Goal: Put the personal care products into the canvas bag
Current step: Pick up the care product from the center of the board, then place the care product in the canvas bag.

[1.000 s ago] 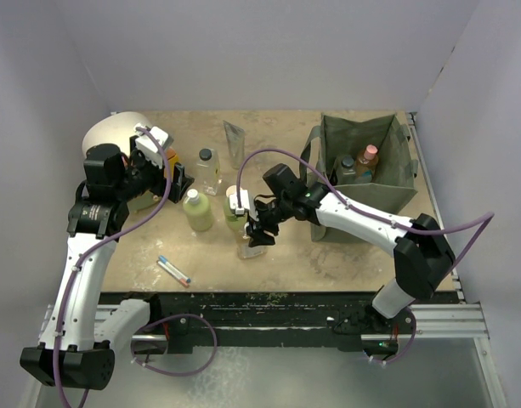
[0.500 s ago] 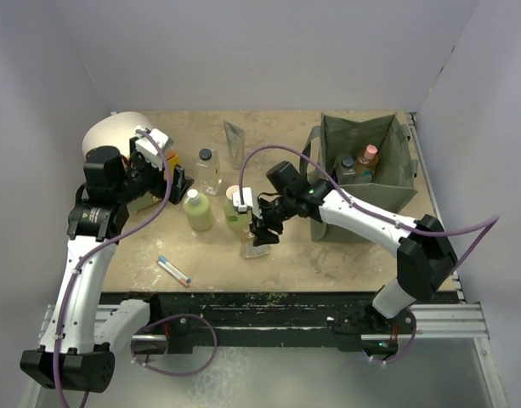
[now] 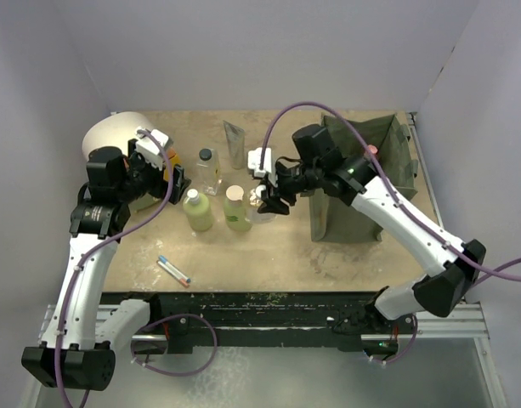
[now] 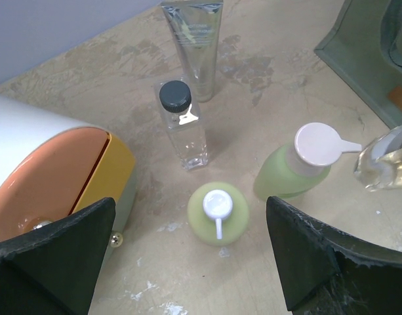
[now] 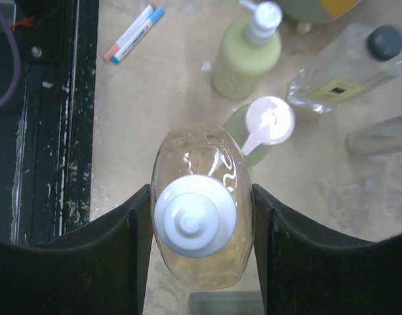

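Bag (image 3: 341, 223) at the far right of the table (image 3: 268, 255), mouth up, mostly hidden by the right arm. No telling what lies inside; only a pinkish cap (image 3: 371, 150) peeking out near the rim. Right hand (image 3: 269, 198) closed around a clear bottle with a white cap (image 3: 260, 204), lifted off the table, left of the bag and not yet over it. Left to pack: green pump bottle (image 3: 198, 211), green flat-cap bottle (image 3: 236, 208), black-cap bottle (image 3: 207, 170), grey tube (image 3: 235, 143). Probably about half to go. Two pens near the front edge, not for the bag.

From the left wrist: left hand (image 4: 187, 256) wide open, holding nothing, hovering over the green pump bottle. White and orange box (image 4: 50, 170) close on one side, more bare table on the other.

From the right wrist: clear bottle snug between both fingers (image 5: 89, 262), cap toward the camera. Green bottles lower down, apart from it. Next, likely up and over the near wall of the bag, with care not to bump it.
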Controlling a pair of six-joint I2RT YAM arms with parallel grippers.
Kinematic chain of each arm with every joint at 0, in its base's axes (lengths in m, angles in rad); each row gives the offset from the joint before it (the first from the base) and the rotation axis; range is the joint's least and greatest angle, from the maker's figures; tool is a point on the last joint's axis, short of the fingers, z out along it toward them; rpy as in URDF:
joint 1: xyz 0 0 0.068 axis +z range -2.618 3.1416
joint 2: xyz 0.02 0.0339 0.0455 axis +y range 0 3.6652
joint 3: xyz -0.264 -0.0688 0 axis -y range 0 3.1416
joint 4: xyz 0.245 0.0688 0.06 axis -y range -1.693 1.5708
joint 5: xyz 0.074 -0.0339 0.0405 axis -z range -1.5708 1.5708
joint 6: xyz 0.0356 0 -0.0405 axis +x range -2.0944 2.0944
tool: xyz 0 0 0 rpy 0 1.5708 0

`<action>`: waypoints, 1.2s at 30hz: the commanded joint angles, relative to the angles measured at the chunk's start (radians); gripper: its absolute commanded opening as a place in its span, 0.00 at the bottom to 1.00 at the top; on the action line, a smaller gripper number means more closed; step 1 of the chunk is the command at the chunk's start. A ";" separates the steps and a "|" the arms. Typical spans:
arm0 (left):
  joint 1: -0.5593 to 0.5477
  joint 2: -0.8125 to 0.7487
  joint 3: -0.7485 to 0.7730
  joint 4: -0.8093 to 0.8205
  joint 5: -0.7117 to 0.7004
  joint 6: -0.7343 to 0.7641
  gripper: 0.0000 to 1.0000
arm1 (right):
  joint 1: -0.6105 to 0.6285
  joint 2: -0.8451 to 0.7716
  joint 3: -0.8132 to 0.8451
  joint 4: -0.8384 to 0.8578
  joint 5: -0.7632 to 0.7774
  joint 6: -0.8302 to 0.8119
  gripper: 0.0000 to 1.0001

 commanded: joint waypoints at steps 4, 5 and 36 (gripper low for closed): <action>0.015 0.016 0.048 0.048 -0.022 -0.015 0.99 | -0.016 -0.097 0.277 -0.031 0.043 0.092 0.00; 0.014 0.016 0.047 0.050 -0.021 -0.015 0.99 | -0.022 -0.100 0.315 -0.039 0.050 0.106 0.00; 0.014 0.030 0.059 0.044 0.073 -0.043 0.99 | -0.481 -0.176 0.358 0.186 0.513 0.518 0.00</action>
